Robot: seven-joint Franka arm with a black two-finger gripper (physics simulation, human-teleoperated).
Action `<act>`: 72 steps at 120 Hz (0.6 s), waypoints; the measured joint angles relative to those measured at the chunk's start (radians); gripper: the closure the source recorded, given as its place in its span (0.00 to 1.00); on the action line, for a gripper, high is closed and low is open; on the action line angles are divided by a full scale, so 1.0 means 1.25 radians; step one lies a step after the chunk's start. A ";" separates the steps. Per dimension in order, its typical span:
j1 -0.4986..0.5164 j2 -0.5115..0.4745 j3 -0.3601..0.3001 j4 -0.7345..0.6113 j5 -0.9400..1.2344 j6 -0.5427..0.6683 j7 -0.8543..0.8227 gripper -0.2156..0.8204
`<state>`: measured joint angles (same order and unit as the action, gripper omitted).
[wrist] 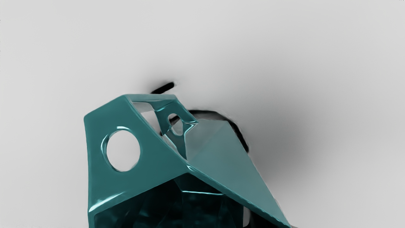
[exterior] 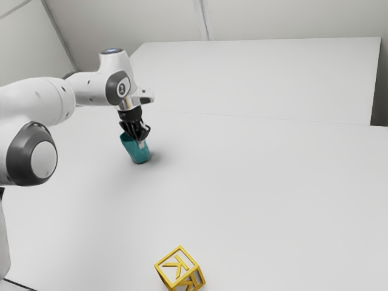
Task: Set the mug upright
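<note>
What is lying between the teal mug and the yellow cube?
Bare white tabletop lies between the mug and the cube, in the exterior view.

From my station, the exterior view looks in from the arm's side, raised and pitched down across the white tabletop. It stands well back, wide enough to take in a wall at 12 o'clock and a yellow letter cube at 6. The arm comes in from 9 o'clock, and its gripper sits toward 10 from the picture's centre.

My wrist view rides on that gripper, much nearer, and faces down past the teal mug's rim to the tabletop. The two views share the mug and the patch of shaded tabletop beside it.
</note>
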<state>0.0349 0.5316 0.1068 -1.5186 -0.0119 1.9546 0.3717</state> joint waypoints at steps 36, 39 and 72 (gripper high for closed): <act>0.000 -0.005 0.003 0.074 0.003 -0.036 -0.064 0.41; 0.000 -0.007 0.003 0.097 0.003 -0.050 -0.068 0.39; 0.000 -0.188 -0.076 0.183 0.011 -0.248 -0.114 0.26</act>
<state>0.0353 0.2962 0.0121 -1.2893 0.0020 1.6449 0.2288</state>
